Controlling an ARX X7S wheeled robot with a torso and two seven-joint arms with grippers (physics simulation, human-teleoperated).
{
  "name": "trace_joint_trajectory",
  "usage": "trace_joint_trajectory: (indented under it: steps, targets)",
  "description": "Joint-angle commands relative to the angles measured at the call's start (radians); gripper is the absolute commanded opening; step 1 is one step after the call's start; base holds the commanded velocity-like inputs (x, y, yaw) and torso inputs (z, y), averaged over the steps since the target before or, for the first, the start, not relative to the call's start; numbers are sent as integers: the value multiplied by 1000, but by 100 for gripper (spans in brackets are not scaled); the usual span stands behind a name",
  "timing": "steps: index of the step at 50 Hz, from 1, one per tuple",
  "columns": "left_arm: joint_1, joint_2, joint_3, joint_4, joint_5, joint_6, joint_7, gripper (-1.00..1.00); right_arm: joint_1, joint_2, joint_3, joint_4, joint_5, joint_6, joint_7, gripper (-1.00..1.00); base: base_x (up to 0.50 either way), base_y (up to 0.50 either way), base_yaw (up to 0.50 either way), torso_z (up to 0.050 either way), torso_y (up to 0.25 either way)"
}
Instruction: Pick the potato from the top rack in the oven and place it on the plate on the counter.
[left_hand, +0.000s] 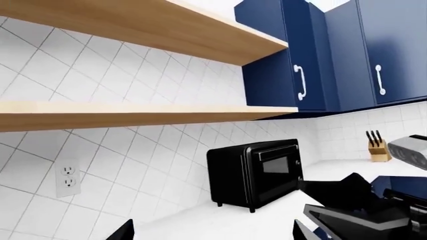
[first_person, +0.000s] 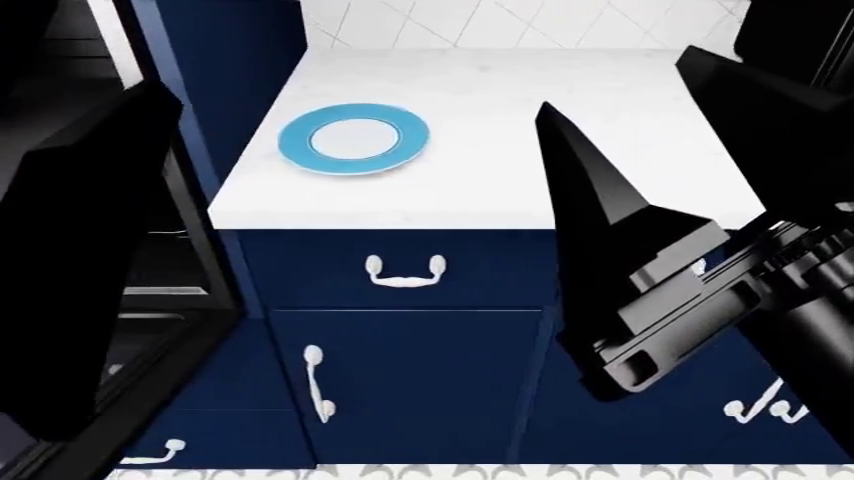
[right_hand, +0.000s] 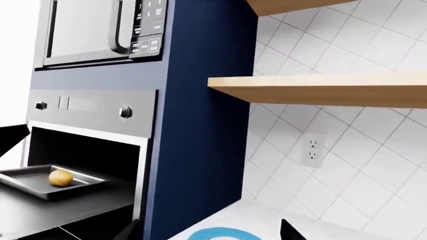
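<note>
In the right wrist view the potato (right_hand: 60, 177), small and yellow-tan, lies on the top rack (right_hand: 27, 186), a shallow dark grey tray inside the open oven (right_hand: 87, 116). The plate (first_person: 354, 140), light-blue rim and white centre, sits empty on the white counter (first_person: 534, 120); its rim also shows in the right wrist view (right_hand: 220, 233). My right gripper (right_hand: 210, 232) is open and empty, above the counter near the plate and well apart from the potato. My left gripper (left_hand: 213, 232) is open and empty over bare counter.
A black countertop appliance (left_hand: 257, 172) and a knife block (left_hand: 379, 147) stand on the counter by the tiled wall. Wooden shelves (left_hand: 133, 114) and navy upper cabinets (left_hand: 333, 55) hang above. A microwave (right_hand: 100, 30) sits over the oven. My right arm (first_person: 667, 290) fills the head view's right.
</note>
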Motion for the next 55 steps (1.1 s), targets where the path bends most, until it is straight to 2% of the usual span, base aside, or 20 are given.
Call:
trace_joint_trajectory:
  steps: [1,55]
  targets:
    - [2,-2,-2,1,-2,4,2,100,-3,0,2,-3,-5,1,-8,100,0,500,0,0,0]
    - [31,2,-34,7,23,-10,42,100,-4,-14,-20,-3,-38,6,-26,100,0,500,0,0,0]
